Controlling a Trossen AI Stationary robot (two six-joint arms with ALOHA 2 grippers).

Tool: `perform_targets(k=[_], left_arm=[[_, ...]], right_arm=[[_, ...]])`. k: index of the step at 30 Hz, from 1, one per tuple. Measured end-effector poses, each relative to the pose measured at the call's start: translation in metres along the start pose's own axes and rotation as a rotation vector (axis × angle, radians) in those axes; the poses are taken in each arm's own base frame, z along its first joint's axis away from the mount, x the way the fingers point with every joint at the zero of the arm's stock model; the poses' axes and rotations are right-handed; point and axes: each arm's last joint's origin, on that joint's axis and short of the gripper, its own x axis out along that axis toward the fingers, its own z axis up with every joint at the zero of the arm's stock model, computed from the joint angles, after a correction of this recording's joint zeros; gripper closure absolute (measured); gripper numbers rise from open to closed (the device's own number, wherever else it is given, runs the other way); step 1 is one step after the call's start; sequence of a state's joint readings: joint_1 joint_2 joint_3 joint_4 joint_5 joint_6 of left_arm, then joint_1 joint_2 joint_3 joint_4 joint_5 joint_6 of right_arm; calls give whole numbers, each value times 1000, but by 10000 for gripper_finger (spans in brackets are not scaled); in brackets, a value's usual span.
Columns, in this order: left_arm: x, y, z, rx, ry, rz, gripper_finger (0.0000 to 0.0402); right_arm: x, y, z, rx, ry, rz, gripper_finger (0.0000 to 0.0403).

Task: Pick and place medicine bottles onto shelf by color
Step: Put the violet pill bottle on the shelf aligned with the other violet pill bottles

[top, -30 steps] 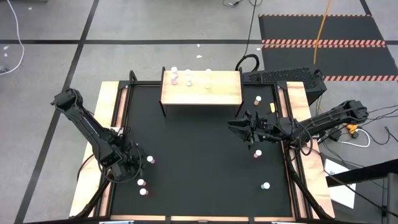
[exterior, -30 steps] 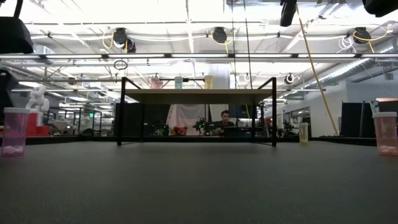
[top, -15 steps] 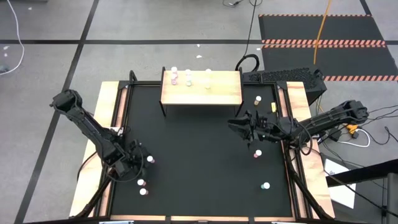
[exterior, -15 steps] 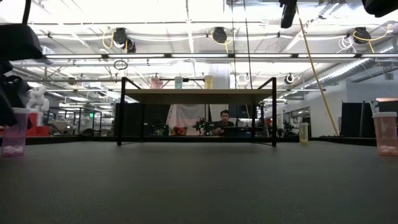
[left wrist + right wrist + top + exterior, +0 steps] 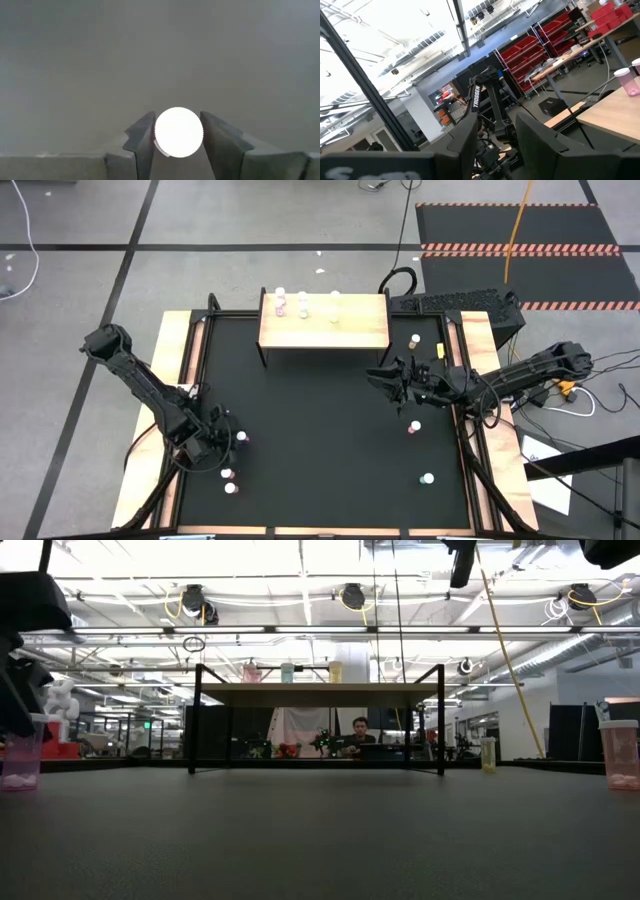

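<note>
A pink medicine bottle [image 5: 241, 437] with a white cap stands on the black mat at the near left; in the low view the pink bottle [image 5: 22, 755] shows at the left edge. My left gripper [image 5: 228, 440] is down over it and shut on its cap. The shelf [image 5: 350, 330] stands at the far edge on black legs and carries a pink bottle [image 5: 281, 302], a pale blue bottle [image 5: 303, 305] and a yellow bottle [image 5: 335, 305]. My right gripper [image 5: 375, 376] hangs above the mat's right side, and its fingers are apart with nothing showing between them [image 5: 495, 125]. My left gripper [image 5: 177, 122] pinches the pink bottle's round white cap [image 5: 160, 134] between its two fingers, one on each opposite side. The fingers [image 5: 145, 140] come from above, pointing down. The bottle stands upright with its base on the mat.
Two more bottles [image 5: 227, 474] [image 5: 232, 488] stand just nearer than my left gripper. On the right are a pink bottle [image 5: 414, 427], a pale blue one [image 5: 427, 478] and one near the far right corner [image 5: 413, 340]. The mat's middle is bare. Wooden strips edge the workbench.
My left gripper has come down over the pink bottle at the near left; in the low view its dark fingers now stand at the bottle's top, where a second ago none showed. The bottle has stayed in place.
</note>
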State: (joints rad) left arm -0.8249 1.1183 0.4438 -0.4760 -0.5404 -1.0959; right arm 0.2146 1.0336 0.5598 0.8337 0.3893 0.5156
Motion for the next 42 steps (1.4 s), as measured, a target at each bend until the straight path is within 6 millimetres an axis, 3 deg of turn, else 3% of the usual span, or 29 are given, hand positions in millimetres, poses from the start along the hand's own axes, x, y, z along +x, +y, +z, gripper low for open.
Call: perform_targets(k=[9, 16, 19, 24, 31, 37, 42], left_arm=[[-6, -5, 6, 17, 15, 2, 285], [-5, -4, 8, -19, 28, 2, 274], [-5, -4, 17, -59, 25, 11, 272], [-14, -4, 57, -70, -1, 85, 272], [-44, 8, 137, 9, -80, 169, 271], [-72, 36, 198, 25, -190, 239, 271], [-86, 73, 233, 21, -226, 291, 271]], right_arm=[[0, 0, 0, -6, 4, -2, 273], [0, -1, -1, -8, 10, -4, 273], [0, -1, -1, -1, 10, -4, 273], [0, -1, -2, 15, 17, -8, 273], [0, -1, -2, 15, 17, -8, 273], [0, -1, -2, 15, 17, -9, 273], [0, -1, -2, 28, 15, -12, 273]])
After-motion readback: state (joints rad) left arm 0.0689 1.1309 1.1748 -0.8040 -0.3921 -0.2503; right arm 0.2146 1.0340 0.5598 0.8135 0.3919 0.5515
